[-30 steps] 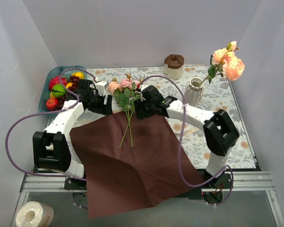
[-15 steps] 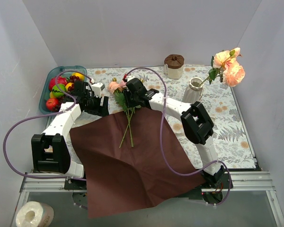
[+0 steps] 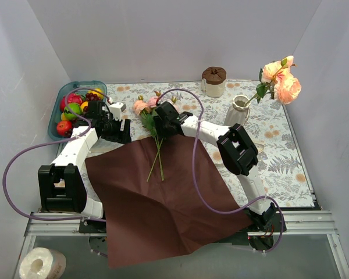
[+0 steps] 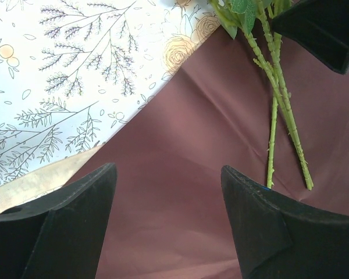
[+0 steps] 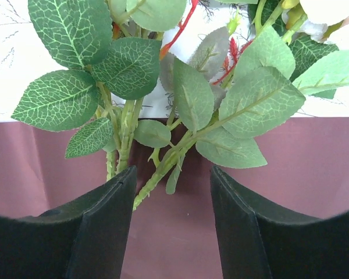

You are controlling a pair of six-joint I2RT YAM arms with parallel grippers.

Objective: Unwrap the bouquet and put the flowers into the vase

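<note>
The bouquet's maroon paper [image 3: 163, 200] lies unfolded flat on the table. Across its far edge lie the flowers [image 3: 156, 152], two thin green stems with pink blooms [image 3: 143, 106] beyond the paper. My right gripper [image 3: 157, 125] hangs open over their leaves. In the right wrist view the stems [image 5: 158, 174] lie just ahead of its open gripper [image 5: 171, 177], one ending beside the left fingertip. My left gripper [image 3: 120, 129] is open over bare paper [image 4: 180, 174], left of the stems [image 4: 279, 102]. The white vase [image 3: 239, 111] stands at the back right, holding peach roses [image 3: 282, 78].
A teal bin of fruit [image 3: 59, 96] sits at the back left, behind my left arm. A cream jar with a brown top [image 3: 213, 81] stands behind the vase. A beige strip [image 4: 35, 183] lies on the patterned cloth beside the paper. A paper roll [image 3: 42, 263] rests below the table.
My right arm has swung left from beside the flowers to over their leaves, its jaws narrowing. My left gripper has drawn back a little to the left.
</note>
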